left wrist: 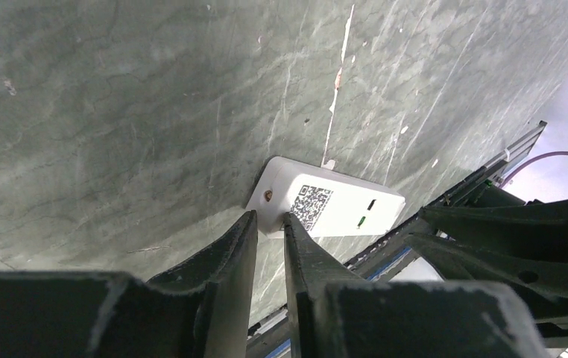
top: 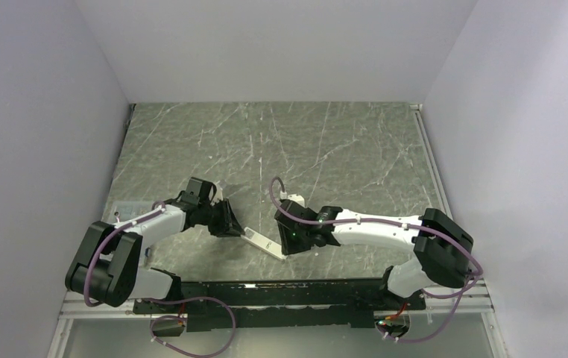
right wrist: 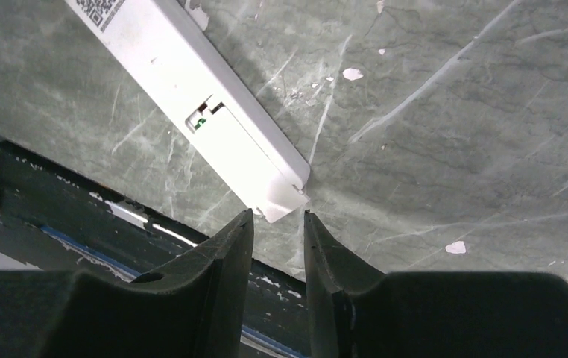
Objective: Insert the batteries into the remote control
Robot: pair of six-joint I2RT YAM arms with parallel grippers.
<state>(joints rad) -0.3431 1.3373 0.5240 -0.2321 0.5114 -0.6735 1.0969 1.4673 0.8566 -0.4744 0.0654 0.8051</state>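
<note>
The white remote control [top: 264, 243] lies back side up on the marble table, between my two grippers. In the left wrist view the remote control [left wrist: 341, 205] shows a QR code and a small green spot in a slot. My left gripper [left wrist: 269, 218] pinches the corner of that end with its jaws nearly together. In the right wrist view the remote control [right wrist: 191, 97] has its cover piece [right wrist: 244, 153] slid partly out past the end, with a green glint at the cover's edge. My right gripper [right wrist: 278, 214] is narrowly open, and the remote's end corner sits between its tips. No loose batteries are in view.
The black rail [top: 266, 294] with the arm bases runs along the table's near edge, close in front of the remote. Grey walls close in the table on the left, back and right. A few white flecks [right wrist: 456, 247] lie on the marble.
</note>
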